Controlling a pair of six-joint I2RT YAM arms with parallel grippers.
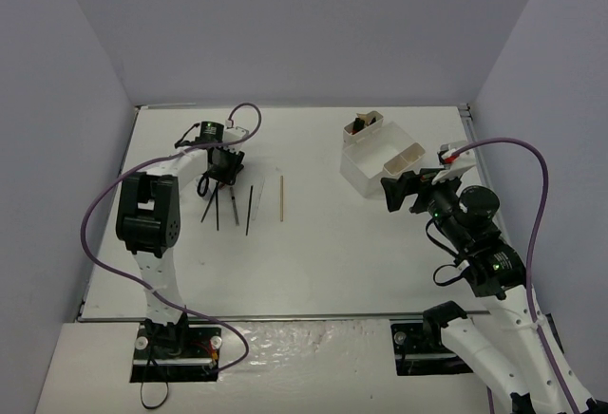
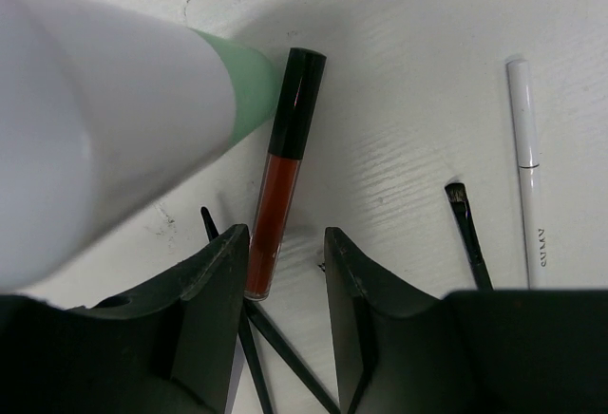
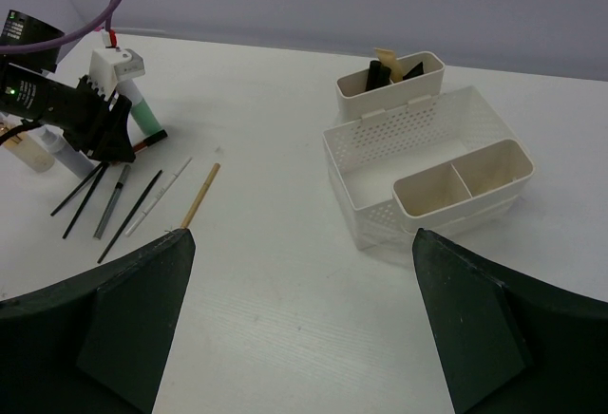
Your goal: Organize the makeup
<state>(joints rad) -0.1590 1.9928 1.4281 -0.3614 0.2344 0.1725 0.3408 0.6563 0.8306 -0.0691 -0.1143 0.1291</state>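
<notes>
My left gripper point(image 2: 285, 243) is open and low over the table at the far left point(image 1: 221, 169). Its jaws straddle the lower end of a red lip-gloss tube with a black cap point(image 2: 281, 196), which lies close to the left finger. A white bottle with a green cap point(image 2: 114, 120) lies beside the tube. Thin black pencils point(image 2: 275, 348) cross under the jaws. A black brush point(image 2: 467, 229) and a white pencil point(image 2: 525, 148) lie to the right. A tan pencil point(image 1: 281, 197) lies apart from them. My right gripper point(image 3: 302, 238) is open and empty, in the air near the box point(image 1: 397, 191).
The white plastic box with compartments point(image 3: 380, 122) stands at the back right point(image 1: 366, 172). Its rear compartment holds black and tan items point(image 3: 389, 67). A small pale bottle point(image 3: 28, 153) stands beneath the left arm. Grey walls close in the table.
</notes>
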